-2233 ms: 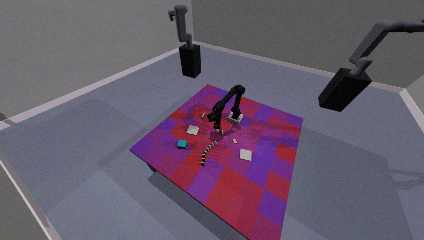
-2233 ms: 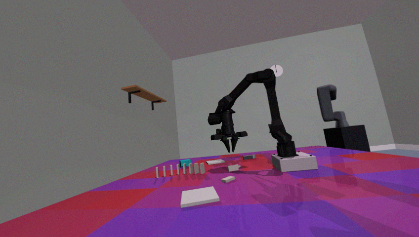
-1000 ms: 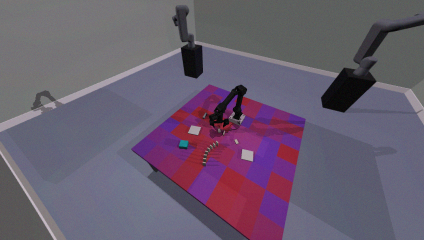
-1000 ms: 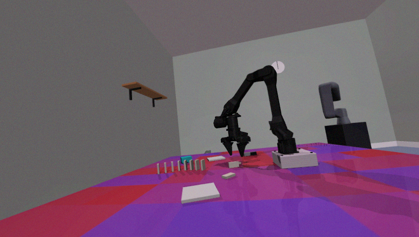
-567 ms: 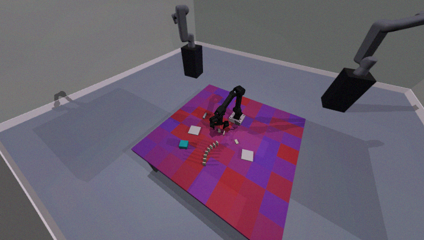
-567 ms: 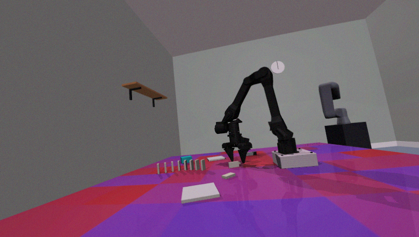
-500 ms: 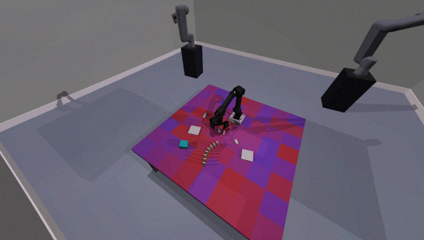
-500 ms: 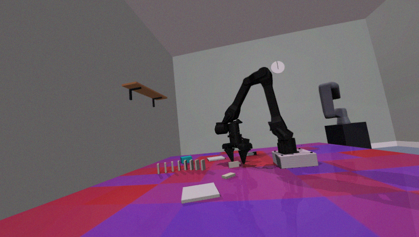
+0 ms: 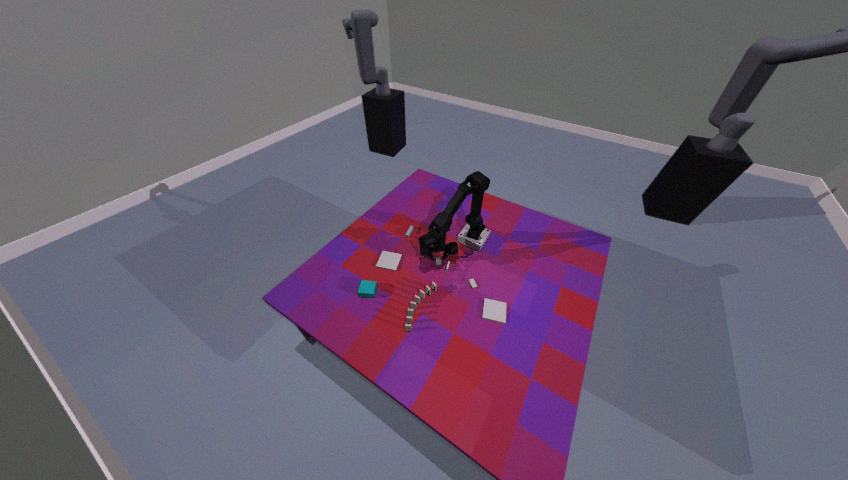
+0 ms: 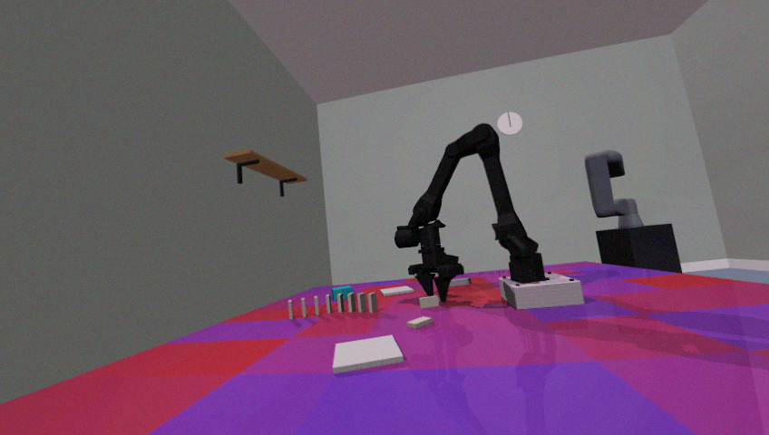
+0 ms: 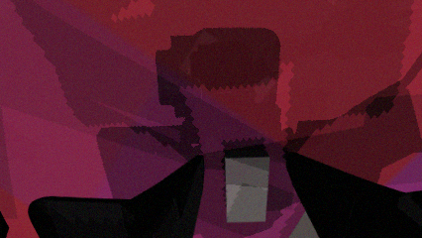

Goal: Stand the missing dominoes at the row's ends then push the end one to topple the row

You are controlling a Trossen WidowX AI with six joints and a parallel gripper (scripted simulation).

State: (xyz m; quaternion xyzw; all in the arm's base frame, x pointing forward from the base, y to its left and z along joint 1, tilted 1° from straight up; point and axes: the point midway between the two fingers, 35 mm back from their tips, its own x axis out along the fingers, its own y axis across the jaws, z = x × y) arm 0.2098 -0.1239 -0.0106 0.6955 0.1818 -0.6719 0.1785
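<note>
Several pale dominoes (image 9: 412, 305) (image 10: 327, 304) stand in a curved row. My gripper (image 9: 439, 256) (image 10: 436, 296) (image 11: 245, 160) is low over the table, open, its fingers partly closed around a loose domino (image 9: 438, 261) (image 11: 247, 190). In the wrist view a gap shows on each side of it. A second loose domino (image 9: 448, 265) (image 10: 429, 302) (image 11: 306, 228) is right beside the gripper, resting on its long edge, partly covered by a finger in the wrist view. A third loose domino (image 9: 473, 283) (image 10: 419, 322) lies flat farther off. The domino between the fingers is hidden in the exterior view.
One white slab (image 9: 389, 260) (image 10: 396, 291) and a teal block (image 9: 367, 289) (image 10: 342, 292) lie beyond the row in the exterior view. Another white slab (image 9: 495, 310) (image 10: 367, 353) lies near that camera. A pale bar (image 9: 409, 231) (image 10: 460, 282) lies behind the gripper.
</note>
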